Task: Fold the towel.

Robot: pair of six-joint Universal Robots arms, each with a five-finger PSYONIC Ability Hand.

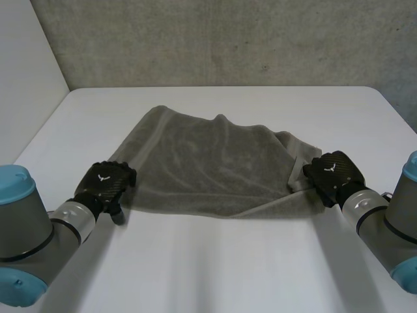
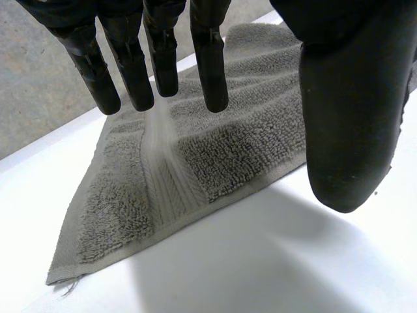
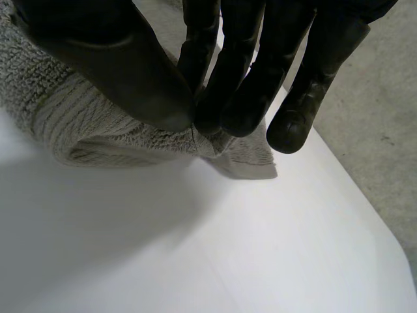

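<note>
A grey-brown towel (image 1: 215,166) lies spread and rumpled on the white table (image 1: 215,261). My left hand (image 1: 104,182) hovers over the towel's near left corner (image 2: 130,222) with straight fingers (image 2: 208,72) and thumb (image 2: 352,124) apart, nothing between them. My right hand (image 1: 332,173) is at the towel's near right corner, which is bunched up there. In the right wrist view its thumb (image 3: 117,72) and fingers (image 3: 241,98) pinch the folded towel edge (image 3: 78,124).
A grey wall (image 1: 228,39) stands behind the table's far edge. Bare table surface lies in front of the towel, between my arms.
</note>
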